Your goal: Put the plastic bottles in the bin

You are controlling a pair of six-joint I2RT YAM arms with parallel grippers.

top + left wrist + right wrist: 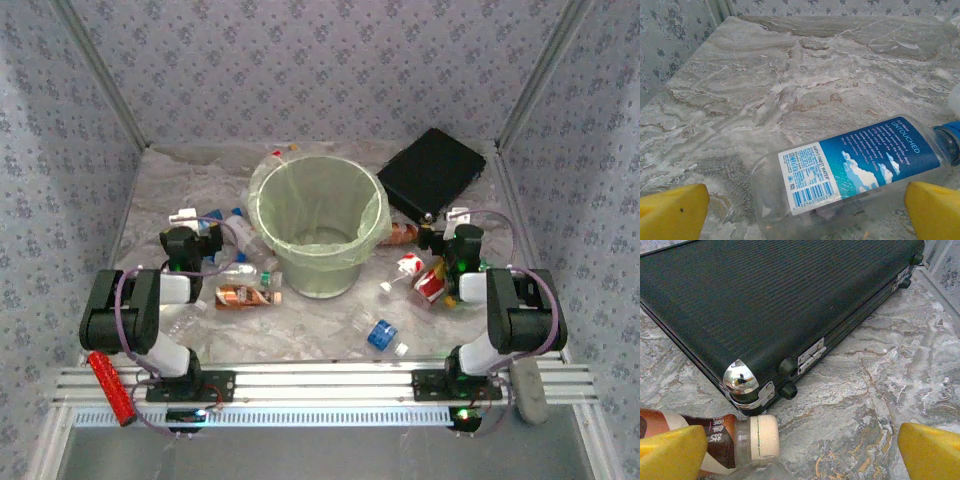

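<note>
**Both grippers held low and open by bottles beside the bin**

Both arms are folded at the elbow and reached far-ward, low over the table (190,175); the left gripper (802,212) is spread wide, with a lying blue-labelled bottle (865,160) framed between its fingers but not clamped; the right gripper (800,455) is likewise spread wide and nothing is held; a brown-labelled bottle (725,437) is seen by one finger, just near of the black box (765,305); the bin (262,195) is stood upright between the arms, with other bottles (382,333) scattered near it.

Bright, even light from overhead; the bin (318,225) throws only a faint, soft shadow round its base; the overhead picture is slightly grainy; behind and right of the bin, the black box (765,305) glints on its chrome corner (740,379); left of the bin, the blue-labelled bottle (855,170) reads crisply.
</note>
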